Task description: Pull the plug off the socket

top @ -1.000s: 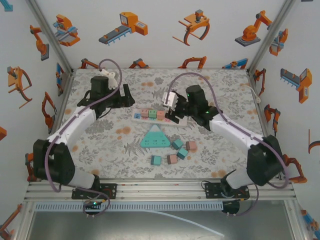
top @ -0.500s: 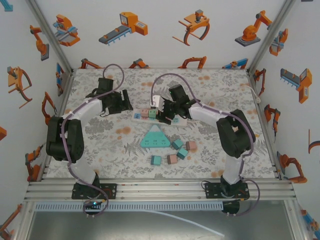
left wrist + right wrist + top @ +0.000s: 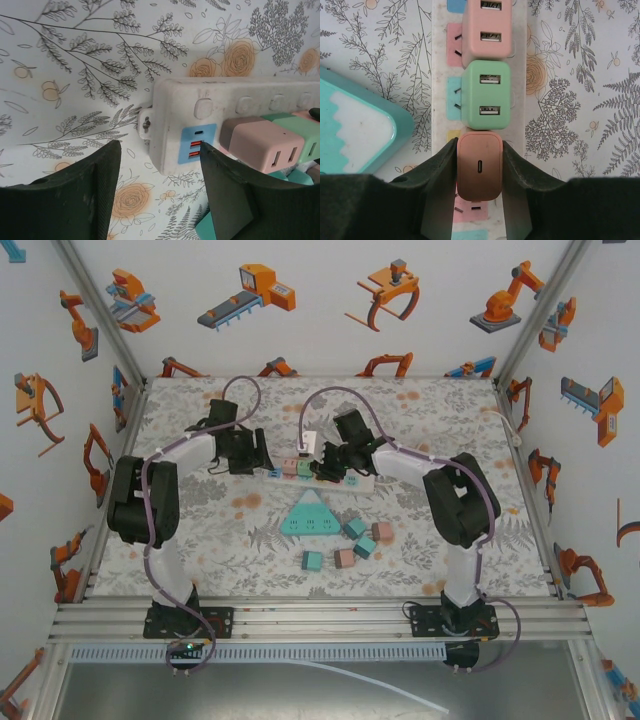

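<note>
Brown plug (image 3: 480,165), seen from the right wrist, stands on the white power strip (image 3: 440,100) with the right pincer (image 3: 479,147) pinching it, one black finger pressed against each of its sides. Just beyond it in the same row sit a green plug (image 3: 486,95) and then a pink plug (image 3: 487,30), and a teal socket block (image 3: 355,130) lies beside the strip to the left. From the left wrist, the left pincer (image 3: 160,190) is spread wide, its fingers (image 3: 75,195) low over the floral worktop (image 3: 75,75) with the strip's end (image 3: 240,105) just ahead of them; whether they touch it I cannot tell. From above, the strip (image 3: 362,483) lies across the middle of the worktop (image 3: 200,530), the right pincer (image 3: 325,470) down on it and the left pincer (image 3: 252,452) at its left end. The teal block (image 3: 308,515) lies nearer the arm bases, with loose plugs (image 3: 345,558) scattered close by.
</note>
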